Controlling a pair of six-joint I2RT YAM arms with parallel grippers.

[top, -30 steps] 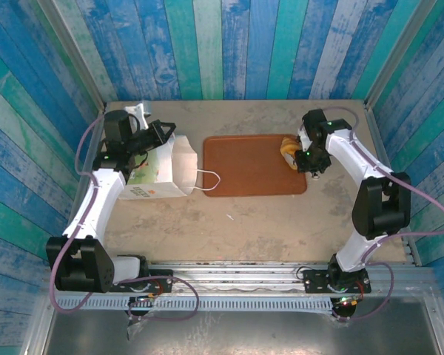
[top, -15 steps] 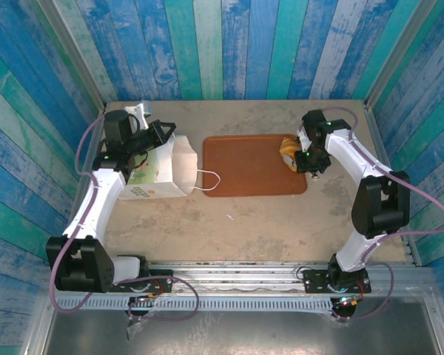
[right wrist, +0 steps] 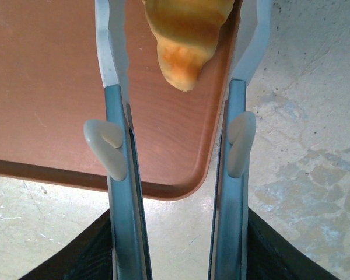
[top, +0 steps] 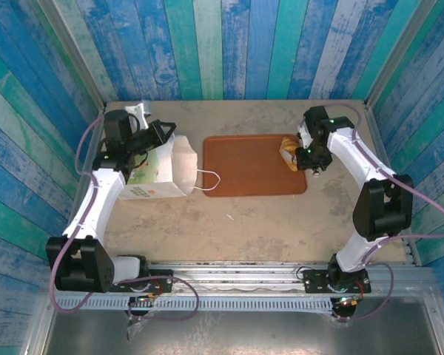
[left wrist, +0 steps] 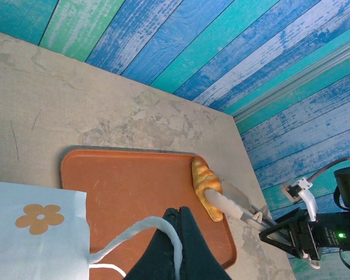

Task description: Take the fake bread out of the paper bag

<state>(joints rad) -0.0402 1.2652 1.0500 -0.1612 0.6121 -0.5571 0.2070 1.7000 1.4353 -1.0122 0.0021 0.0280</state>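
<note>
The right gripper (top: 296, 154) has let go. Over the last second its jaws have spread, and the wrist view now has the two fingers (right wrist: 112, 70) standing either side of the croissant (right wrist: 188, 41), with tray showing between the left finger and the pastry. They are open and gripping nothing. The croissant lies on the tray (top: 240, 174) at its right end, close to the rim, and has not shifted while the jaws parted. The arm has barely moved.

On the other side nothing has changed. The bag (top: 149, 183) lies on its side at the tray's left end with its mouth facing the tray, one handle trailing onto the tray's near-left corner. The left gripper (left wrist: 175, 217) is closed at the bag's upper lip with the other handle looped over its tip — it looks pinched there, keeping the mouth open.

So one piece of bread is out and set down. Whether more remain in the bag I cannot tell, since its inside is in shadow. My guess is that the right arm next lifts clear of the croissant without nudging it, then heads back to the bag's mouth.
</note>
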